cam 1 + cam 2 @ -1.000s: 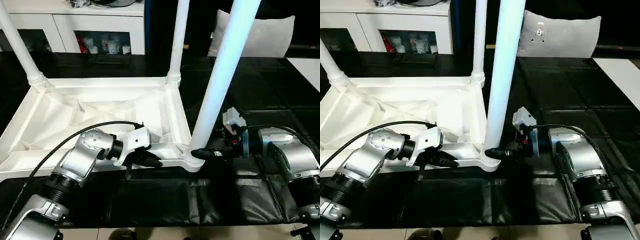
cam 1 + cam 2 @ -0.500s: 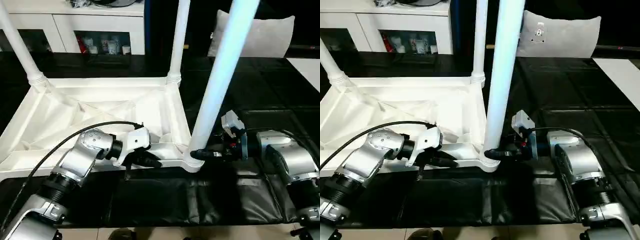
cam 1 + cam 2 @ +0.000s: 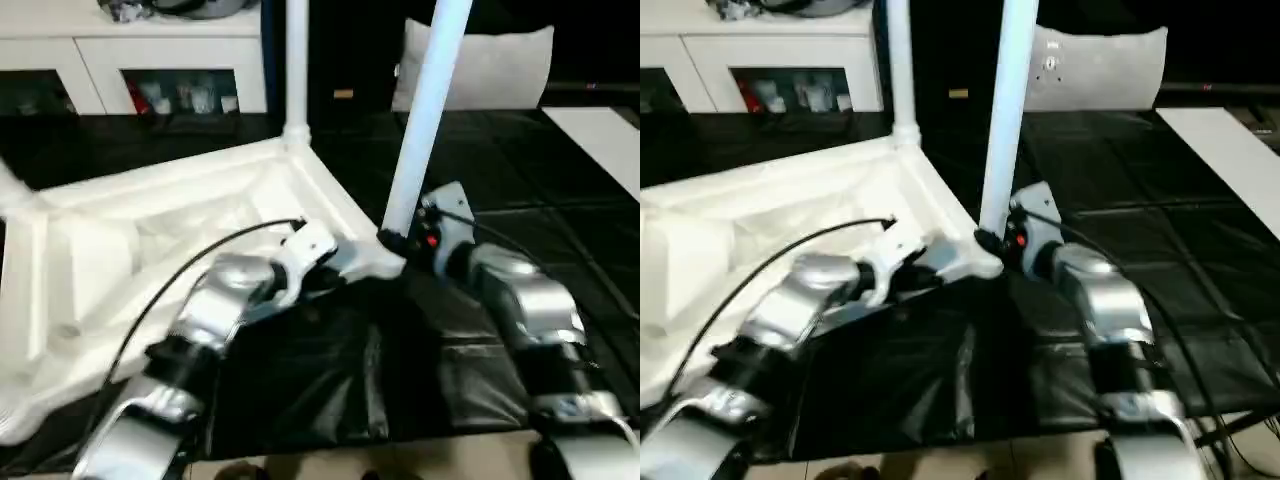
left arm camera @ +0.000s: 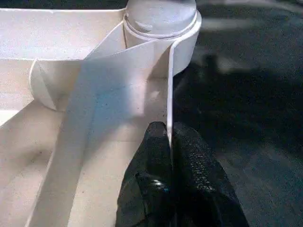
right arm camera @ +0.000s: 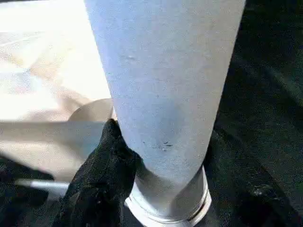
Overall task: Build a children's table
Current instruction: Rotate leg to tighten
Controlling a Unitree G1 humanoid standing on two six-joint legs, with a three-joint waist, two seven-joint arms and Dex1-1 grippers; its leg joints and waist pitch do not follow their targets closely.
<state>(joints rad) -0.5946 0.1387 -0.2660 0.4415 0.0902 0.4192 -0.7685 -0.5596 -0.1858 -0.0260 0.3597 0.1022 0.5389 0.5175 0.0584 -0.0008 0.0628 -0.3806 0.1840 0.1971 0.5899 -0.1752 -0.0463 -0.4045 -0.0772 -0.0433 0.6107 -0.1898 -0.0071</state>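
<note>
Children's table (image 3: 150,215) upside down, left tool (image 4: 169,142) pinching rim wall.

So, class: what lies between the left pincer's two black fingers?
The upturned table's thin white side wall, pinched between the fingers, as the left wrist view shows.

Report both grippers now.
Left gripper: shut on the table's side rim.
Right gripper: closed around the base of the near corner leg.
</note>
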